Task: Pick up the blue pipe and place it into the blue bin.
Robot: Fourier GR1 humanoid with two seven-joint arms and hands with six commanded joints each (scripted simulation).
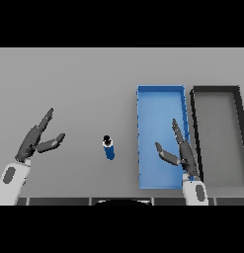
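Nothing grabbed yet. The blue pipe (108,147) stands on the table (84,79), at about 9 o'clock from the blue bin (160,99). I'd bring the right hand (179,150) across and close round the pipe's middle. Its fingers are spread wide, empty, over the bin. Left hand (37,138) is spread too, touching nothing.

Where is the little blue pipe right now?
In the head view, the blue pipe stands on the grey table near the middle, between the left hand and the blue bin, touching neither.
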